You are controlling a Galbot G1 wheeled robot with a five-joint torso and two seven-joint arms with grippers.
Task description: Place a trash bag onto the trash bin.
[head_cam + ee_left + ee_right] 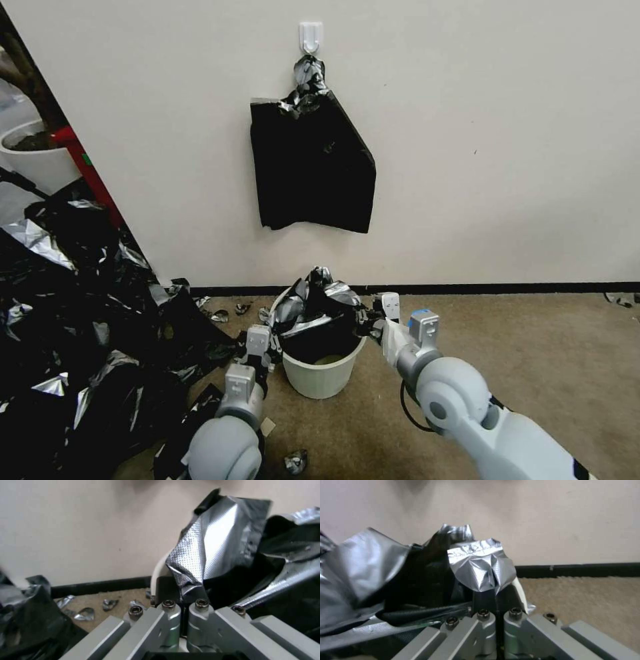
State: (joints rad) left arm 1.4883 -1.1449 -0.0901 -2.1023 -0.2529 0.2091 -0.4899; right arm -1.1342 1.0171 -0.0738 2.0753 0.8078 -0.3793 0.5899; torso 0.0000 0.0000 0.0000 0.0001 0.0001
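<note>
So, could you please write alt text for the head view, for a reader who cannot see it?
Both grippers pinch a crumpled black trash bag over the mouth of a small cream-white trash bin on carpet by a wall: left gripper on the bin's left, right gripper on its right. A flat black sheaf hangs from a wall hook above.

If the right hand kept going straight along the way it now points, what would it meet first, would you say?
Probably the trash bag it is already shut on, bunched over the trash bin rim; beyond that, likely the bin's open mouth. Depth is hard to judge.

Grey-white rounded arm joints; black cable; hex-screwed metal pincers.
</note>
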